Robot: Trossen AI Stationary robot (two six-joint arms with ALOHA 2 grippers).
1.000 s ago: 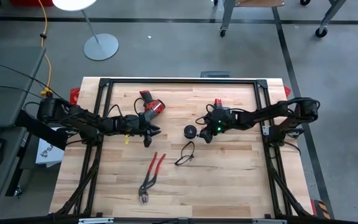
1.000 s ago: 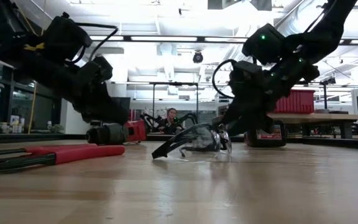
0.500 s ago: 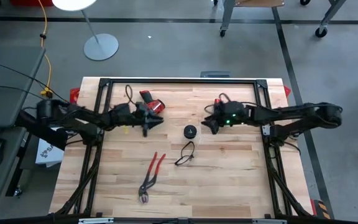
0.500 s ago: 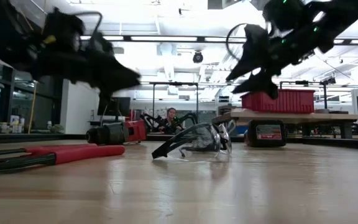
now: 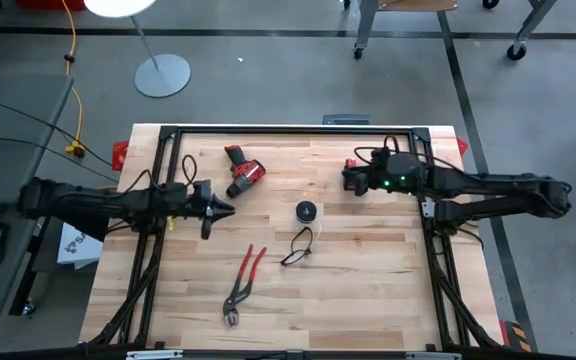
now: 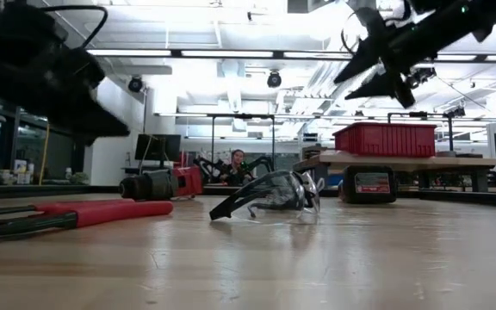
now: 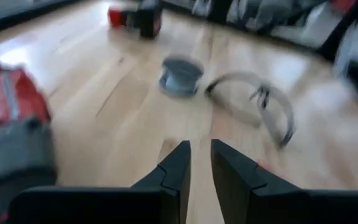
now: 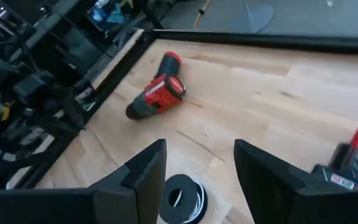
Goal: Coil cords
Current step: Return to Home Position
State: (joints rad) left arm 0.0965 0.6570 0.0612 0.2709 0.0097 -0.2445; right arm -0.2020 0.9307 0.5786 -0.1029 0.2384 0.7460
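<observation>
The small black round spool [image 5: 307,211] lies flat on the wooden table near its middle; a little white cord shows on it [image 8: 182,199]. My left gripper [image 5: 223,208] hangs over the table's left part, well to the left of the spool [image 7: 180,74]. Its fingers [image 7: 199,155] stand open by a narrow gap with nothing between them. My right gripper [image 5: 348,178] is raised above the table, to the right of and beyond the spool. It stands partly open [image 8: 199,155] and empty.
A red drill [image 5: 243,172] lies at the far left of the middle. Safety glasses [image 5: 298,247] lie just nearer than the spool, and red-handled pliers [image 5: 241,285] lie toward the near edge. A red-and-black object [image 8: 353,155] sits near my right gripper.
Both grippers have drawn back from the table's middle. My left gripper has gone toward the left edge and risen a little. My right gripper has risen well clear of the table and gone toward the right edge, away from the spool. The spool has stayed in place.
</observation>
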